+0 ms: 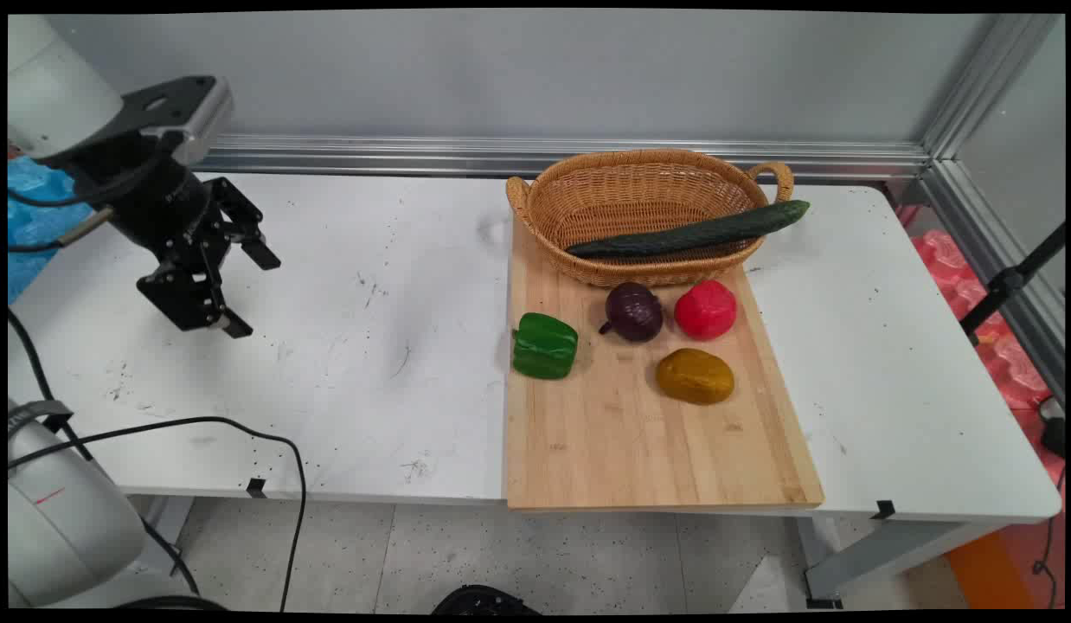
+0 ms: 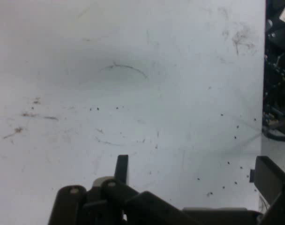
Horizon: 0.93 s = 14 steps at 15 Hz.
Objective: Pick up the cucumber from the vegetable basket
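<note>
main view: the gripper (image 1: 246,290) hangs at the left of the frame above the white surface (image 1: 371,346), its fingers (image 1: 260,253) spread wide with nothing between them. it is well apart from every object; only scuffed, speckled surface lies under and around it. black cables (image 1: 198,424) trail over the lower left of the surface and off its near edge.

right of centre a wooden cutting board (image 1: 622,441) lies on the surface, reaching to the near edge. a wicker basket (image 1: 639,203) stands on the board's far end. a cucumber (image 1: 691,232) lies slanted across the basket, its lower end inside and its upper end sticking out past the right rim. just in front of the basket sit a purple onion (image 1: 633,311) and a red vegetable (image 1: 705,309), near each other. a green pepper (image 1: 545,346) lies at the board's left edge, and a brown potato (image 1: 695,375) lies below the red vegetable, apart from it.

hand view: the two fingers (image 2: 121,168) rise from the bottom edge, one left of centre and one at the lower right, standing far apart. beyond them is only the bare, marked surface (image 2: 133,93), with dark clutter past its edge along the right side of the frame.
</note>
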Available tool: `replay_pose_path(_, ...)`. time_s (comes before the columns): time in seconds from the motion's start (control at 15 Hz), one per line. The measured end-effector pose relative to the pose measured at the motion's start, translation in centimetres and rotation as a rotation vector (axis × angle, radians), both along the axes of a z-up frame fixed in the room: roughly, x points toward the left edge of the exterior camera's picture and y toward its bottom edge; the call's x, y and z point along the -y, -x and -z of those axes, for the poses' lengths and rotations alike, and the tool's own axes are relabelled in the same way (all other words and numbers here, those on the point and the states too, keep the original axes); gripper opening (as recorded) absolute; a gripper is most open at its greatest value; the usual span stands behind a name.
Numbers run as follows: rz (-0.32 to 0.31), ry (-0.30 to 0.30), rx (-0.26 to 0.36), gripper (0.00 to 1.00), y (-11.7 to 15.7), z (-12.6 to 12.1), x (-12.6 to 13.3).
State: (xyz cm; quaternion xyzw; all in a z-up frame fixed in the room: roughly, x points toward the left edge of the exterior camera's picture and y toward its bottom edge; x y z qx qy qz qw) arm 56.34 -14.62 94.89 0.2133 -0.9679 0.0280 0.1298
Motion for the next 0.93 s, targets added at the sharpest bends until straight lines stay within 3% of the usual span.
replay_pose_path(0.4, -0.035, 0.055, -0.053, 1.00, 0.7, -0.9, 1.5)
replay_pose_path(0.93, -0.117, 0.161, -0.176, 1.00, 7.3, -1.6, 9.8)
